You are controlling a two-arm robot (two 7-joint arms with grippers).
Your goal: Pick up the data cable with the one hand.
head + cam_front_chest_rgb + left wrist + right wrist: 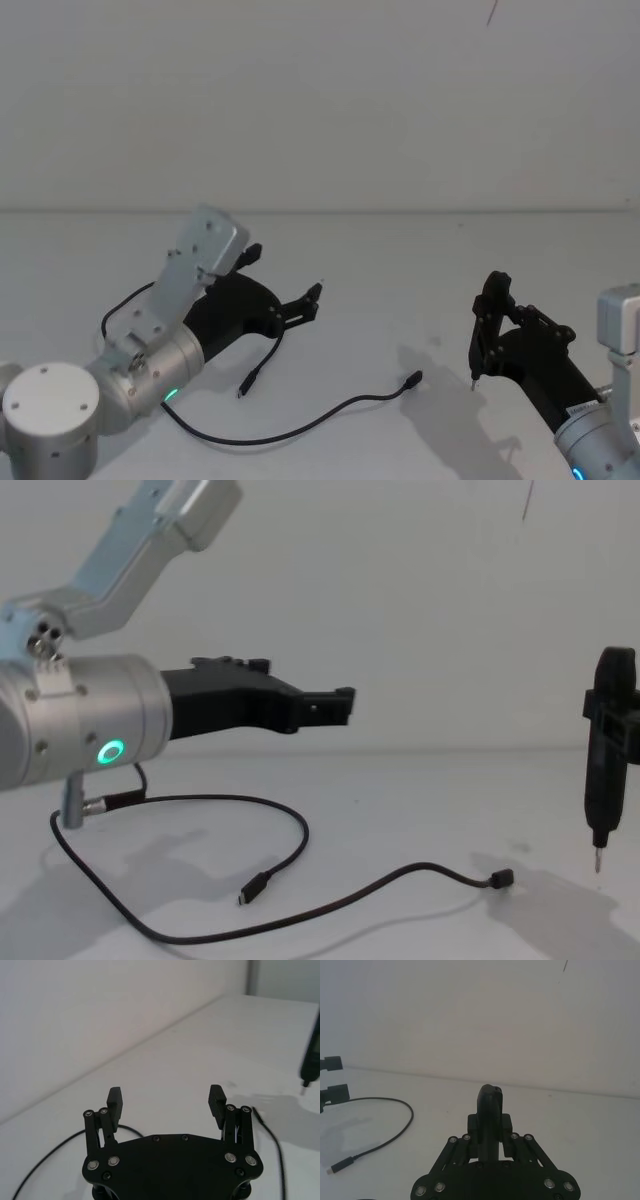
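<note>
The data cable [270,437] is a long thin black cord lying in a loose curve on the white table. One plug [246,384] lies at its middle left and the other plug [412,380] to the right. My left gripper [283,280], the one hand, hovers open above the cable's left loop with nothing between its fingers [115,1096]. From the chest, the left gripper [330,705] is well above the cable [300,910]. Strands of the cable [50,1152] run past both sides of the left gripper [166,1097].
At the right, my right gripper [500,320] is shut on a slim black tool [483,345] with a thin metal tip pointing down just above the table [360,260]. The tool [603,780] hangs right of the cable's right plug [500,879]. A plain white wall stands behind.
</note>
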